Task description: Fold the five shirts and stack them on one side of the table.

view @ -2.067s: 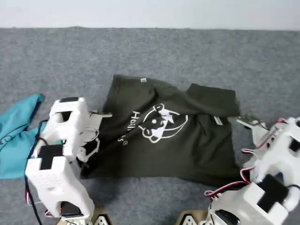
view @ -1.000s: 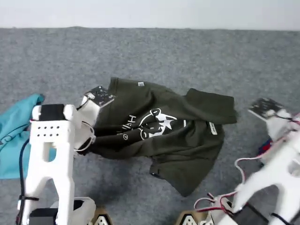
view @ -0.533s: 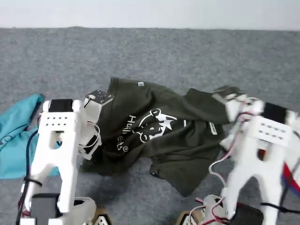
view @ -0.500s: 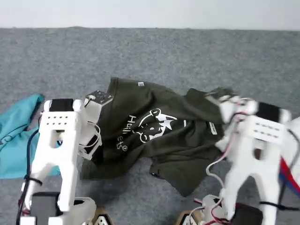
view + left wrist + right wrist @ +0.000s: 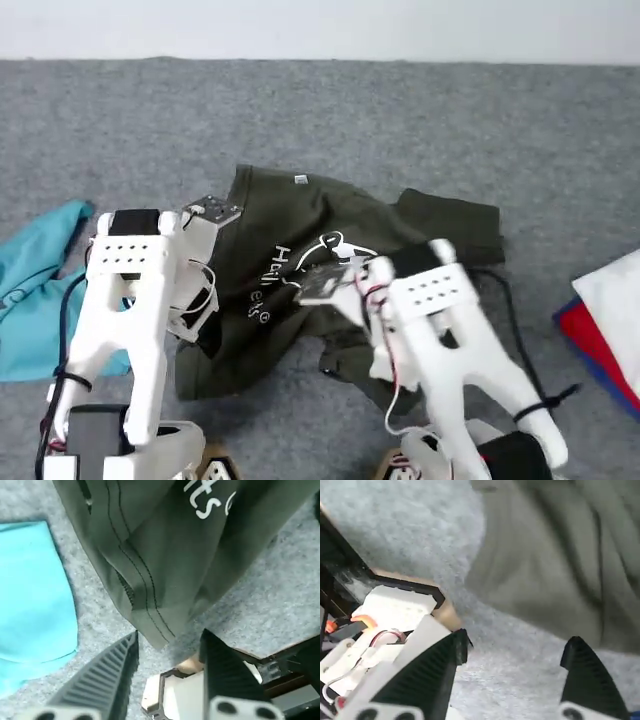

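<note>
The dark shirt (image 5: 300, 215) lies bunched up on the counter (image 5: 450, 120). It is soft, light and floppy. The left pincer (image 5: 167, 672) and right pincer (image 5: 512, 680) are both spread, holding nothing. Pinching its hem (image 5: 150, 625) corners looks best.

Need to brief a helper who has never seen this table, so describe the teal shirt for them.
Start from the grey table and go to its left edge in the high view. There lies the teal shirt, crumpled and unfolded. Its bright colour sets it apart from the dark green printed shirt in the middle and the folded pile at the right edge.
</note>
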### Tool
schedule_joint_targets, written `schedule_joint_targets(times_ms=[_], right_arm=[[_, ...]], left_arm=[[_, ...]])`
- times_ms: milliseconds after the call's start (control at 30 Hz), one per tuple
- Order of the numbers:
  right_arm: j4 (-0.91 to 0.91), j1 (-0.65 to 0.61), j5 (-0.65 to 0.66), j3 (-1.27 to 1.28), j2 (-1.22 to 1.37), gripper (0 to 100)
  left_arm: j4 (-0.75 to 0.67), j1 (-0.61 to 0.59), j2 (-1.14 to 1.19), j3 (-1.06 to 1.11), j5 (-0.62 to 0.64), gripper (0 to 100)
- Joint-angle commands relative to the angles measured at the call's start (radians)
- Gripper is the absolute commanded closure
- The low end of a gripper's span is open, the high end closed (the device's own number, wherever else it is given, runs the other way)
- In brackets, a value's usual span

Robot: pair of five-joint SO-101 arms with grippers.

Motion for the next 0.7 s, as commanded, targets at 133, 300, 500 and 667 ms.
schedule_joint_targets(times_ms=[133, 300, 500, 667], right_arm=[[-0.154, -0.058, -0.003, 0.135, -0.013, 68.5], [-0.295, -0.058, -0.008, 0.23, 0.101, 68.5], [-0.39, -0.058, -0.008, 0.181, 0.285, 68.6], [-0.401, -0.053, -0.006, 0.089, 0.372, 69.1]], left_arm=[[0.002, 0.002, 0.0, -0.015, 0.02, 80], [-0.002, 0.002, 0.003, -0.025, 0.055, 80], [0.006, 0.002, 0.008, -0.093, 0.091, 80], [0.008, -0.043, 0.008, -0.107, 0.092, 80]])
